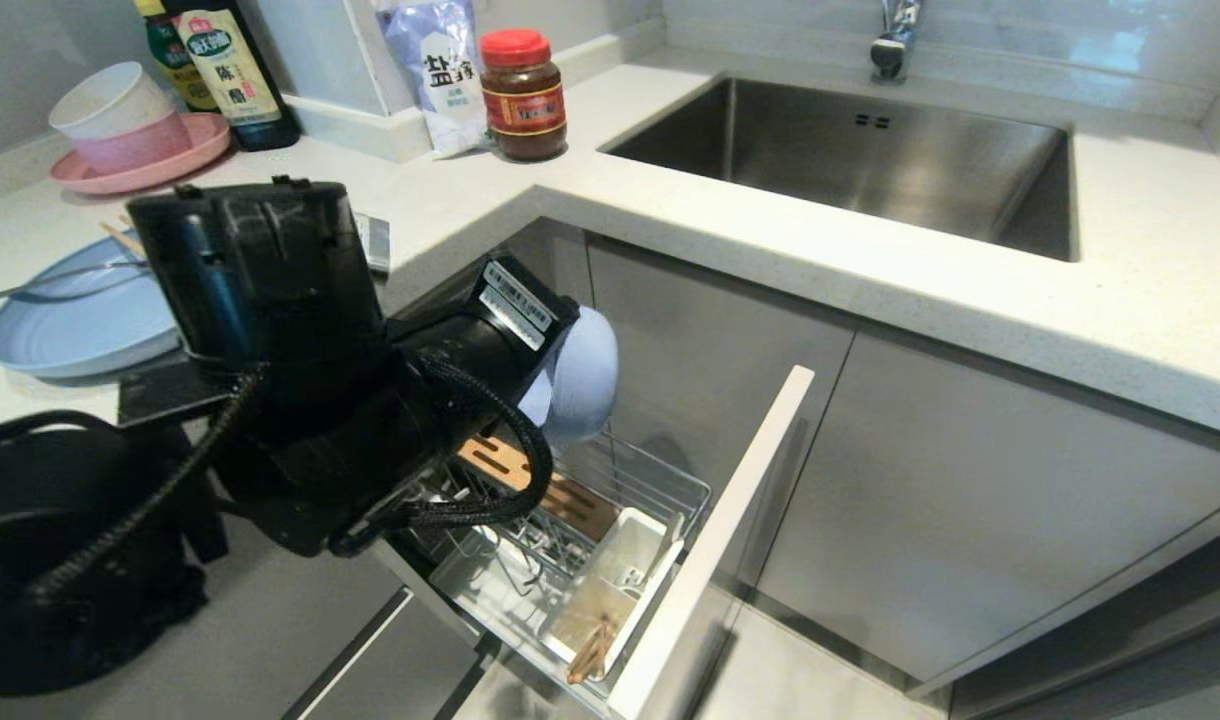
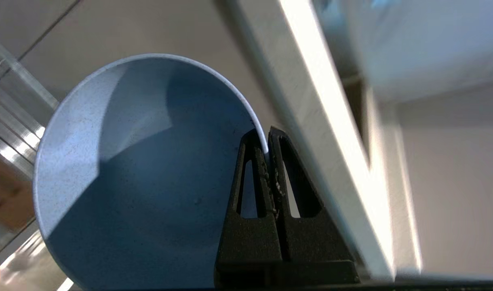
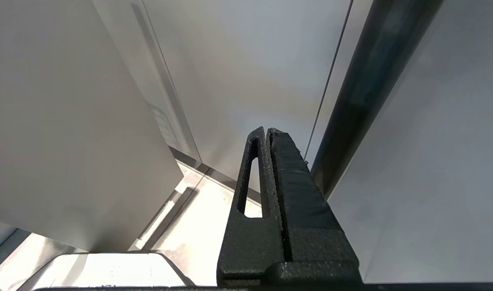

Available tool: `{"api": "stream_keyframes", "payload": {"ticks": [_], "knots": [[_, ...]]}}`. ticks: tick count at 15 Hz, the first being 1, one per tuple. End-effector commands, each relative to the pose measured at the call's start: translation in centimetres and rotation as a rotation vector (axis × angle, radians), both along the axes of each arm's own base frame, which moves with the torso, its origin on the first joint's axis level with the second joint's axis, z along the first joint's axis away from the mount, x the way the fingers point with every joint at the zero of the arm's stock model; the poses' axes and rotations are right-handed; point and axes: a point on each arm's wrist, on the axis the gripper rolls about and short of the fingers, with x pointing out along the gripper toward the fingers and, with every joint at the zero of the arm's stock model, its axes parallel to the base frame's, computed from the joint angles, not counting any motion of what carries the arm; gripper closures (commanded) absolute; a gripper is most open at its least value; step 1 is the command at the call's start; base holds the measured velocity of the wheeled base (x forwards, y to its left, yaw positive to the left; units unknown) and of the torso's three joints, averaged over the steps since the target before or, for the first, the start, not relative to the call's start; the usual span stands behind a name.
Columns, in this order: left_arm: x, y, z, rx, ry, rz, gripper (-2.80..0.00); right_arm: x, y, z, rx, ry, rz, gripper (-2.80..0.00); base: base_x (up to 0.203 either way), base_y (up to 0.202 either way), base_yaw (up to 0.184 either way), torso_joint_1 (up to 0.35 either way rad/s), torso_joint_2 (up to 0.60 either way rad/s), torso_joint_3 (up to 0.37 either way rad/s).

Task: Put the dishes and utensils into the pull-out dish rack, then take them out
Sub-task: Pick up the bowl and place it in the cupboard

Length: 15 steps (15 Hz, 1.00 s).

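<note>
So the left gripper (image 2: 268, 141) is clamped tight on the rim of the small blue bowl (image 2: 149, 173), one finger inside the rim and one outside. In the head view the bowl (image 1: 580, 375) hangs tipped on its side, above the far end of the pull-out dish rack (image 1: 660, 490), and it's not touching the wires as far as I can see. The left arm reaches in from the near left, bent at the elbow, forearm angled down and toward the right, and its bulk hides most of the rack's left half.

The rack is pulled out from under the surface (image 1: 730, 240), with its narrow white cabinet front (image 1: 730, 520) on the right side. The white utensil caddy (image 1: 625, 570) sits at the near end, and the wooden chopsticks (image 1: 590, 650) lie in its near part. The slotted wooden strip (image 1: 570, 495) is toward the far side.

Over on the left of the surface, the blue plate (image 1: 70, 330) lies flat behind the arm. Farther back there's a pink plate (image 1: 140, 160) with bowls stacked on it.

The right gripper (image 3: 266, 137) has its fingers pressed together with nothing between them, parked beside the cabinet doors and out of the head view.
</note>
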Motion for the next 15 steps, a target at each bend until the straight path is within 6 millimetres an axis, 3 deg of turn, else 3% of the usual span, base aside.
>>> {"api": "stream_keyframes", "payload": {"ticks": [1, 10, 15], "knots": [[1.5, -1.4, -2.4, -0.026, -0.016, 0.049, 0.0, 0.0, 0.0, 0.0, 0.0, -0.003, 0.0, 0.0, 0.0, 0.0, 0.0, 0.0, 0.0, 0.0], [5.7, -4.6, -9.6, 0.014, 0.038, 0.191, 0.0, 0.0, 0.0, 0.0, 0.0, -0.002, 0.0, 0.0, 0.0, 0.0, 0.0, 0.0, 0.0, 0.0], [8.0, -4.7, -12.5, -0.029, 0.034, 0.229, 0.0, 0.0, 0.0, 0.0, 0.0, -0.003, 0.0, 0.0, 0.0, 0.0, 0.0, 0.0, 0.0, 0.0]]}}
